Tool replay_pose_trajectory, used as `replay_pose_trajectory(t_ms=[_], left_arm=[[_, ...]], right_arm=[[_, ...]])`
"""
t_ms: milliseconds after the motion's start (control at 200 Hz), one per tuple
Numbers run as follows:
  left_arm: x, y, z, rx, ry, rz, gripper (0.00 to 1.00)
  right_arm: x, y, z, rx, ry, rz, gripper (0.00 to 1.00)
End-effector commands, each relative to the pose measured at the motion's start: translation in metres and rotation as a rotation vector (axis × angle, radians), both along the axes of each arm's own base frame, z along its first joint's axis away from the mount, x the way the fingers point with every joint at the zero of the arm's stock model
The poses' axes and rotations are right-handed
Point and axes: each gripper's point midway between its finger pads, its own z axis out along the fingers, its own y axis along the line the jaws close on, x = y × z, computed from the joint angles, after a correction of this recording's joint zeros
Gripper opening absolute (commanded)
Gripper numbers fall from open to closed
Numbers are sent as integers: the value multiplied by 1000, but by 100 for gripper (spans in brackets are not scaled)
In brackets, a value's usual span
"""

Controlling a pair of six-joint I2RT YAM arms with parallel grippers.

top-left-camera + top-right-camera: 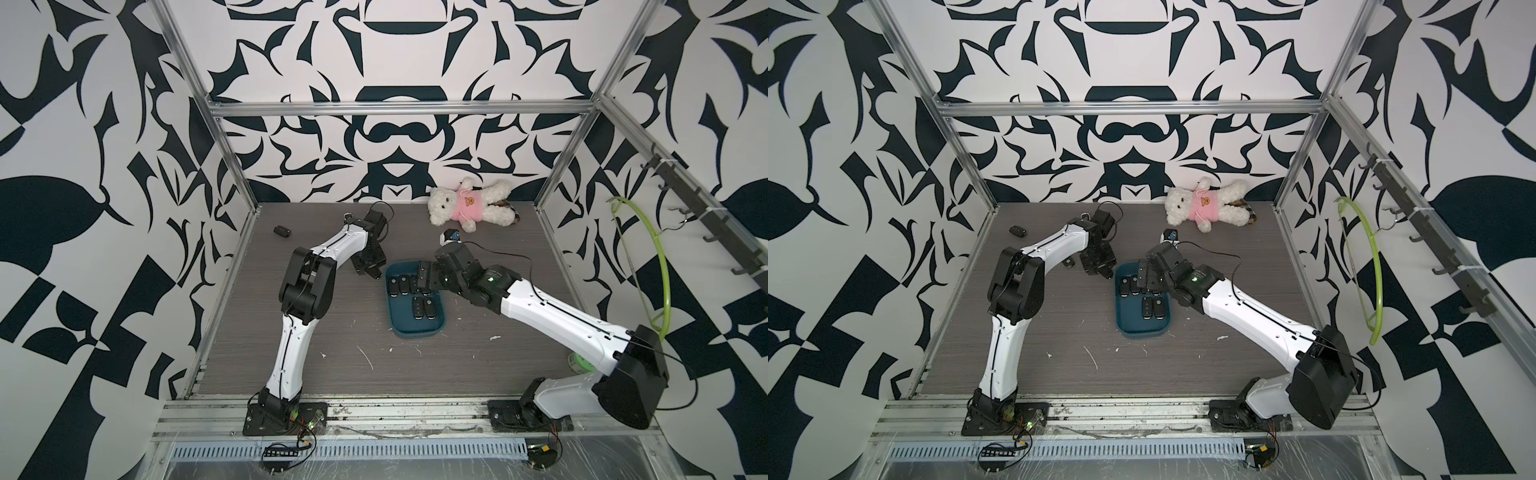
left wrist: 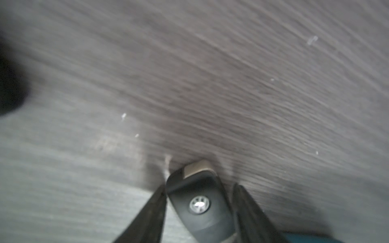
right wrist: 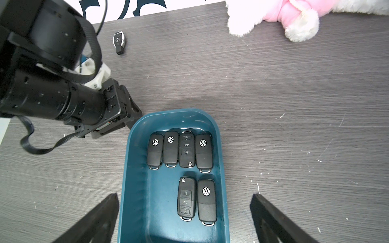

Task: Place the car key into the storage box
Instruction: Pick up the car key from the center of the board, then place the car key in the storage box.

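A black car key [image 2: 197, 202] with a round silver badge lies on the grey table beside the storage box. My left gripper [image 2: 199, 186] straddles it: one finger [image 2: 155, 202] touches its side, and a thin dark gap shows at the other finger, so it is open. In both top views the left gripper [image 1: 370, 272] [image 1: 1100, 272] is low at the box's far left corner. The dark teal storage box [image 1: 415, 332] [image 1: 1142, 330] [image 3: 130, 168] holds several black key fobs in two rows. My right gripper [image 3: 184, 195] [image 1: 422, 276] hovers wide open above the box with nothing in it.
A silver-edged key [image 3: 119, 42] lies further back on the table, and another black key [image 1: 281, 231] sits at the back left. A white teddy bear in pink [image 1: 469, 203] lies against the back wall. A green hanger [image 1: 660, 266] hangs on the right.
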Motion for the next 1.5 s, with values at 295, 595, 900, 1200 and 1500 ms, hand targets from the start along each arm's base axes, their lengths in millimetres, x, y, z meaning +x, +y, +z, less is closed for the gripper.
replay_pose_trajectory(t_ms=[295,595,900,1200,1500], left_arm=[[-10,19,16,93,-24,-37,33],[-33,29,47,96,-69,-28,32],[-77,9,98,104,-160,-134,33],[-118,-45,108,83,-190,-274,32],[-141,-95,71,51,-147,-370,32]], right_arm=[[0,7,0,31,12,30,100],[-8,5,-1,34,13,68,100],[-22,15,-1,112,30,164,100],[-46,-13,6,131,2,158,100],[-69,-43,4,132,-7,107,100]])
